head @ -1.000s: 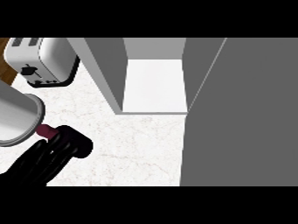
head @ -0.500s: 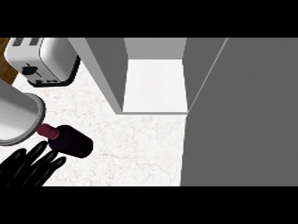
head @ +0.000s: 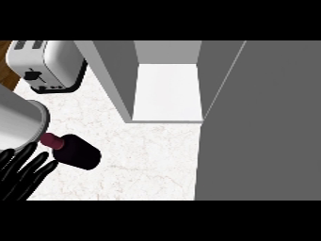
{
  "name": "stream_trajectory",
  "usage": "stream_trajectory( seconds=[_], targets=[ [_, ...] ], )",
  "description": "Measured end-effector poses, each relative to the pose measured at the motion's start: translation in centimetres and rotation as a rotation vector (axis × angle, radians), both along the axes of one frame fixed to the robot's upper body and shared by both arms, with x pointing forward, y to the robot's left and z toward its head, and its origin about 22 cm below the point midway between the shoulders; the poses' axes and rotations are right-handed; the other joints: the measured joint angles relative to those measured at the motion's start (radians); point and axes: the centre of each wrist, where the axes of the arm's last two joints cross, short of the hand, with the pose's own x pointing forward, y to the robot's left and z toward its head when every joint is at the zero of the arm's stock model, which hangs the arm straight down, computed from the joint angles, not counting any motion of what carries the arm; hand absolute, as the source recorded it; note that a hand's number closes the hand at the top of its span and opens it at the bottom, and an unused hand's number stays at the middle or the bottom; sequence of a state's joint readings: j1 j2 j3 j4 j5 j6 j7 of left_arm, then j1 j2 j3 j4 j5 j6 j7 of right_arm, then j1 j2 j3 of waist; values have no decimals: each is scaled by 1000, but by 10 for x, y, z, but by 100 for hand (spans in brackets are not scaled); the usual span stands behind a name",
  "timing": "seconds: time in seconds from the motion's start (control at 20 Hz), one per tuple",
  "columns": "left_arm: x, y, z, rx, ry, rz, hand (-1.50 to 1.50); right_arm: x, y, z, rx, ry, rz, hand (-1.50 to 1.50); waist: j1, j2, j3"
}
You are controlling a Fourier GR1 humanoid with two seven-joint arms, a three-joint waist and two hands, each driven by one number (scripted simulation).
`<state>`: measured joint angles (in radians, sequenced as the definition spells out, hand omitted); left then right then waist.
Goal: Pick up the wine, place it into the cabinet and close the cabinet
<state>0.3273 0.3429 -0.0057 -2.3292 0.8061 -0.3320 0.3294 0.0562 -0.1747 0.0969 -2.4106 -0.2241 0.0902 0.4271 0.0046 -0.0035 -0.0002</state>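
The left hand [head: 13,175] shows at the lower left, fingers straight and spread, holding nothing. Just beyond its fingertips the wine [head: 74,150] lies on the counter [head: 149,160], neck toward a grey-white cylinder [head: 6,120]. The cabinet [head: 166,92] stands open.

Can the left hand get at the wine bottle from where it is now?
Probably yes. The left hand is open, fingers straight, right beside the wine bottle on the counter, with nothing between them. A grey-white cylinder stands close by the bottle's neck, which may crowd the approach.
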Motion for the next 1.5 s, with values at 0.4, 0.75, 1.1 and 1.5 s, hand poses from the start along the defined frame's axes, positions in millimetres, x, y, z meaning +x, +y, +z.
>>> stream_trajectory(
  seconds=[0.4,0.75,1.1,1.5],
  targets=[
    [2,33,16,18,-22,63,-150,0,0,4,-8,-2,-17,-150,-1,-1,0],
    [10,56,39,-13,-58,77,-150,3,-1,9,-17,-17,-26,-150,-5,1,0],
    [35,75,30,1,-30,112,-150,3,0,12,-18,-8,-25,-150,-12,2,0],
    [53,88,3,22,38,104,-150,3,0,17,-32,-1,-35,-150,-14,2,0]
  ],
)
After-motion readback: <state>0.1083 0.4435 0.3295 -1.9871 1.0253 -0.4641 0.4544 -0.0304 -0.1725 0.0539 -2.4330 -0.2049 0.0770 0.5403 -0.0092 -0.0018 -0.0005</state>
